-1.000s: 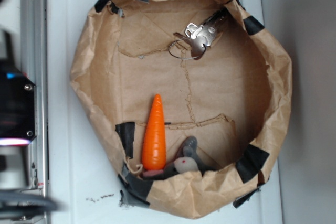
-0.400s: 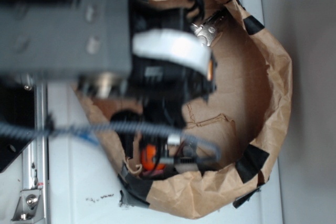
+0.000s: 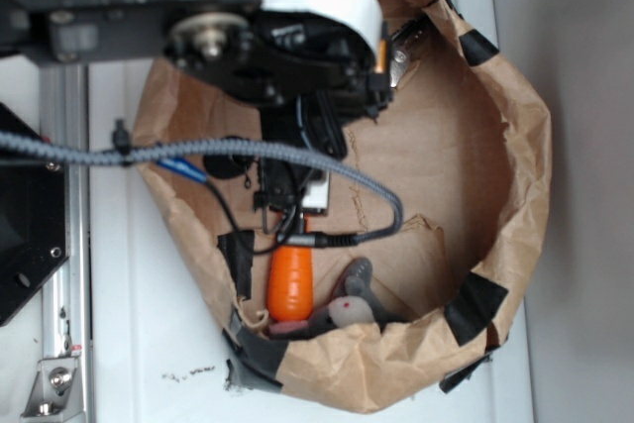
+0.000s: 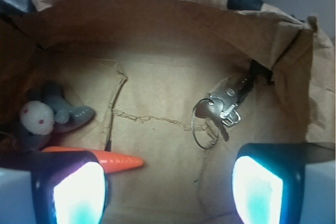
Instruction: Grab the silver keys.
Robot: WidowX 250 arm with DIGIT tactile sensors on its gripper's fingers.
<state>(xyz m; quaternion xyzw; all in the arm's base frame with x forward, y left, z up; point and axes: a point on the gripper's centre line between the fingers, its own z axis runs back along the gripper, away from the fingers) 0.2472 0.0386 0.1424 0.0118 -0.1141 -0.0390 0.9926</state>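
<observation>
The hand (image 4: 168, 182) hangs above the floor of the brown paper bag (image 3: 515, 146), with its two fingers (image 4: 79, 190) spread wide and nothing between them. The silver keys (image 4: 220, 109) lie on the bag's floor, close to the far corner near a strip of black tape (in the exterior view the arm covers nearly all of them, only a small shiny part shows at the bag's wall). In the wrist view the bunch sits ahead of the hand and toward the finger on the right side of the picture, not centred in the gap.

The step in hand seems to be the approach, so the good way is to first bring the gap over the bunch: shift sideways toward the keys and forward toward the bag's wall, and only then go down. The thin wire ring (image 4: 203, 129) lies flat and would probably slip, so I would aim at the thicker cluster of key heads. The paper wall is very near to the keys, and one finger could catch it or push it, so the descent should be straight and slow.

The orange carrot (image 4: 113, 160) and the grey plush toy (image 4: 47, 116) lie well apart from the keys, on the other side, and should not disturb.
</observation>
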